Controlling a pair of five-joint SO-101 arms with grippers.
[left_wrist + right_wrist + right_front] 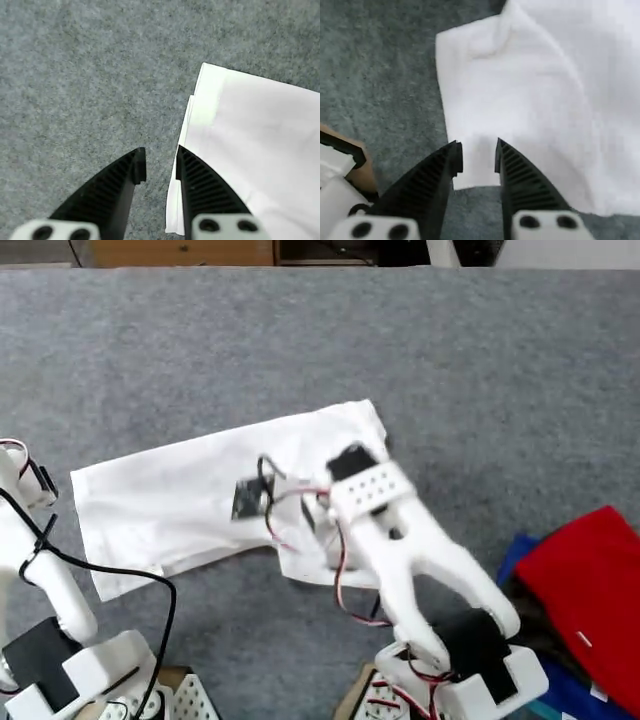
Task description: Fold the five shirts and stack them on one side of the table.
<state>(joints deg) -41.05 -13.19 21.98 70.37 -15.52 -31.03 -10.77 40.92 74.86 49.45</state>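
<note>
Both narrowly spread: left jaws beside the smooth white fabric shirt (260, 150), right jaws over its edge; grey tabletop (75, 75) open beyond.

Grey, felt-like cloth covers the worktop (480, 370) all round the right pincer (478, 150). Well beyond it, past the worktop's far edge, stands light wooden furniture (180, 252) beside a dark gap (340, 250).

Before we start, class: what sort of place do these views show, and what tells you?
Likely a robot lab bench for laundry-folding practice: a grey carpeted table, a white shirt spread under a robot arm, a red shirt aside.
</note>
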